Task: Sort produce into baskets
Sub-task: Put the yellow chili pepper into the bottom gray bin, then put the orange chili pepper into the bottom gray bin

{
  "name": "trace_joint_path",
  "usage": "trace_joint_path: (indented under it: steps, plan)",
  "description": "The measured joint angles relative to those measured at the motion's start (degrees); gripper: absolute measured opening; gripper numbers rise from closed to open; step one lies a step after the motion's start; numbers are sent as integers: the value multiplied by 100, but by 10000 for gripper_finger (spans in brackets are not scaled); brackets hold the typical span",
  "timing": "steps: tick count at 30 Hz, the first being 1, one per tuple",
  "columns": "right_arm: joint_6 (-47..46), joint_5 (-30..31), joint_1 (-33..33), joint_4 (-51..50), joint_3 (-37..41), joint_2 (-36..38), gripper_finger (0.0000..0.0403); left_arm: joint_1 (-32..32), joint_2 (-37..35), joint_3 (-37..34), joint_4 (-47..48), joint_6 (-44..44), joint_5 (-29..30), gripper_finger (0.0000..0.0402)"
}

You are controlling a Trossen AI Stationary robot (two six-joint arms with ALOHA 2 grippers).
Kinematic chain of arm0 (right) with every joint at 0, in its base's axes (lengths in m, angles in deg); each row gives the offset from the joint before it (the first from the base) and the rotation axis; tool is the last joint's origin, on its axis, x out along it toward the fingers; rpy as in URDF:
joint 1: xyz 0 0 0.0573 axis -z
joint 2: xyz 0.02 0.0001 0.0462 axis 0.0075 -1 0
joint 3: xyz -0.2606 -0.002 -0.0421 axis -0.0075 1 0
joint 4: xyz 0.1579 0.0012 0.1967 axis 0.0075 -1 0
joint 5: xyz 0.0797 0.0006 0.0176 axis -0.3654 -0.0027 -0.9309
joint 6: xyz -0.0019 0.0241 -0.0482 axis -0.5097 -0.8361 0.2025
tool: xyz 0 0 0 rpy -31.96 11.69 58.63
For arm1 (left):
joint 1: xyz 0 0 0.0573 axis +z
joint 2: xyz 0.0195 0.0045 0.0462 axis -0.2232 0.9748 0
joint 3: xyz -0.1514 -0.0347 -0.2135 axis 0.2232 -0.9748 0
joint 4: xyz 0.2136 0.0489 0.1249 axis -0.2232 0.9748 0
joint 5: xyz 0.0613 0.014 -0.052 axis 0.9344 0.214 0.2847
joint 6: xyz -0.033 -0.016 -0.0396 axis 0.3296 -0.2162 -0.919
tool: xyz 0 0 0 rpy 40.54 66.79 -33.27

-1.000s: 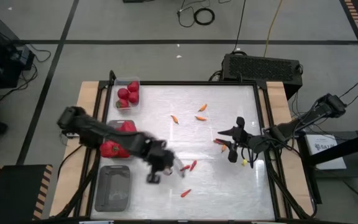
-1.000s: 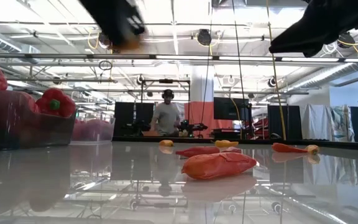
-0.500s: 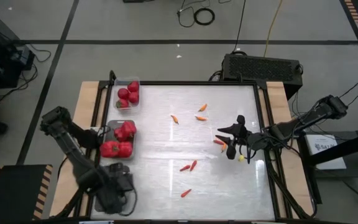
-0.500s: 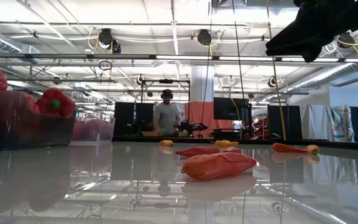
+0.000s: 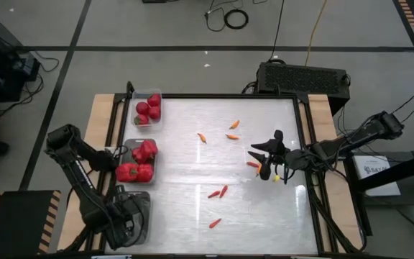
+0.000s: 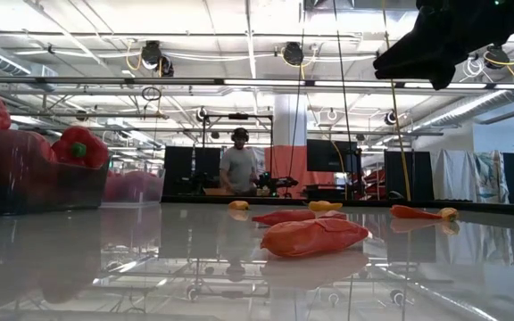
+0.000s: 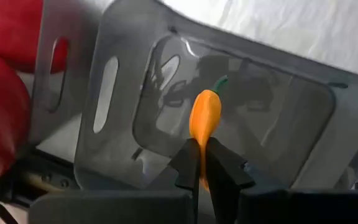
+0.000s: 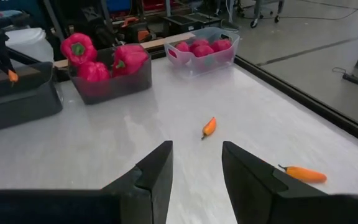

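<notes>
Two dark jointed arms, black angular jaws

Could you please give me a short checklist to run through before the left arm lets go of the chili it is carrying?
1. Left gripper shut on the slim orange chili pepper: ok.
2. Chili hangs over the empty grey plastic tray: ok.
3. That tray holds no other produce: ok.
4. Lumpy red bell peppers sit in the neighbouring grey tray: ok.
5. Right gripper open, over the white table, away from the trays: ok.
6. Height of the chili above the tray floor: cannot tell.
</notes>
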Motion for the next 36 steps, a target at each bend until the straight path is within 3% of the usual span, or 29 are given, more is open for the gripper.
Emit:
trace_joint_path:
  steps: [9,15,24,27,33,36]
  plan:
    - [6,6,73,0,0,-1,130,24,0,-49,-82,-142,-117,34]
    - [-255,9,174,-2,0,-5,130,37,0,-49,-142,-122,-117,89]
    - [-846,8,172,-2,0,-8,130,461,0,-49,-1320,1035,-110,151]
    - [-1106,9,172,-3,0,-41,130,741,0,-49,-1851,1679,-96,153]
    - [-1802,-21,99,-14,-4,-422,130,1394,0,-49,-3337,3902,-92,153]
    - [-2122,-29,-23,-11,-4,-749,130,1686,2,-49,-4119,5012,326,153]
